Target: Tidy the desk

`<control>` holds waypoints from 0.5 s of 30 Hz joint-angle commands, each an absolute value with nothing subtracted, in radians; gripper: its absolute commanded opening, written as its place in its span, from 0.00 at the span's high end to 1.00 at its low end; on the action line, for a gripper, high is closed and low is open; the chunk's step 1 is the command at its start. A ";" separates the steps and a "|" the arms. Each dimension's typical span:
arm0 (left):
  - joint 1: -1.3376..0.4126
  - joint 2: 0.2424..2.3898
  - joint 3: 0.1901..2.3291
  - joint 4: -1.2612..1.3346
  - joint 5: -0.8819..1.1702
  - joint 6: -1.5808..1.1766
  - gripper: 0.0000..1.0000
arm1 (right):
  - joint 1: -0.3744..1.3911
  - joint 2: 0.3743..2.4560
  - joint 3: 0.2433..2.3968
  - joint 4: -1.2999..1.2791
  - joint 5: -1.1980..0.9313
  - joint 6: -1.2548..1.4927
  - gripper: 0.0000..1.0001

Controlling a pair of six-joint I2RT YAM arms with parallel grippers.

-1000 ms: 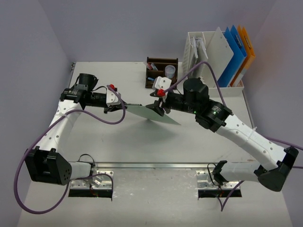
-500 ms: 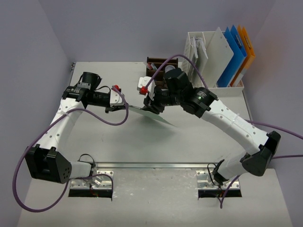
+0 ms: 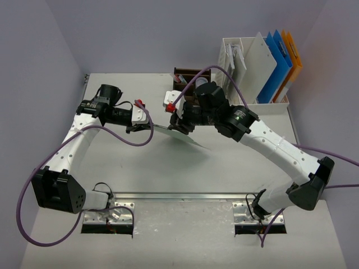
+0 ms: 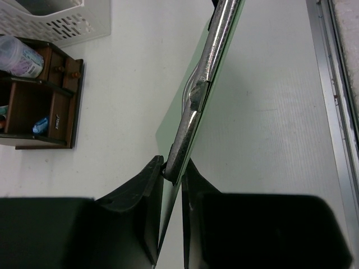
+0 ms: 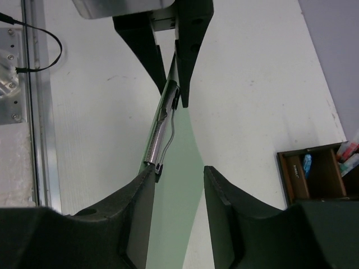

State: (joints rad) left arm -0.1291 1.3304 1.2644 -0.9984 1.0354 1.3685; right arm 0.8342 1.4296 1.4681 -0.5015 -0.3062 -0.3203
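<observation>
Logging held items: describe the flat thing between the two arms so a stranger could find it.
Above the middle of the large white desk, the two arms meet. Between them is a thin pale green clipboard with a silver metal clip, pinched by the left tool. Unlike the blue and orange folders upright in the white rack, it is held aloft.

Lab test cell: plain walls (image 3: 140,33), desk (image 3: 224,162), file rack (image 3: 230,61), pen organizer (image 4: 50,112)

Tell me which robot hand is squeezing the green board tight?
The left gripper. It is shut on the metal clip of the green clipboard; the right gripper has its fingers apart, the board between them.
</observation>
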 commanded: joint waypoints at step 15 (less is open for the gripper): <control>-0.141 1.332 1.298 -0.939 1.082 1.326 1.00 | 0.861 1.437 1.508 -0.554 -0.336 -0.322 0.55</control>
State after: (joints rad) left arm -0.1314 1.3304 1.2647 -0.9759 1.0356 1.3506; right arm 0.8498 1.4350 1.5247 -0.5336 -0.3230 -0.2950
